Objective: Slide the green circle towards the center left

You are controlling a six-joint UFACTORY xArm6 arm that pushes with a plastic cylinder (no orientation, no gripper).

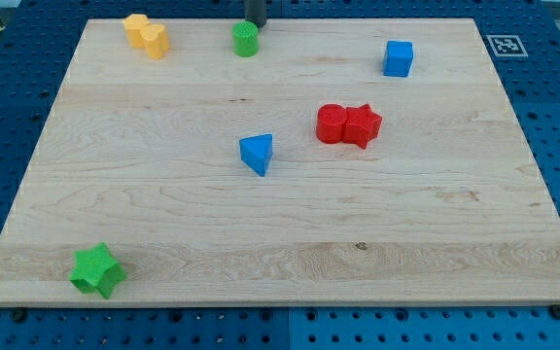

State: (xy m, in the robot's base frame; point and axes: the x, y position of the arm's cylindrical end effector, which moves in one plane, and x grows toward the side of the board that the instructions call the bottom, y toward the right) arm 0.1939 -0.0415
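Note:
The green circle (246, 40) is a short green cylinder standing near the view's top edge of the wooden board (436, 233), a little left of centre. My tip (256, 25) comes down from the view's top edge and ends just above and to the right of the green circle, touching or nearly touching it. Only the rod's lower part shows.
Two yellow blocks (146, 35) sit together at the top left. A blue cube (398, 58) is at the top right. A red circle and a red star (349, 124) touch right of centre. A blue triangle (257, 153) is near the centre. A green star (97, 270) is at the bottom left.

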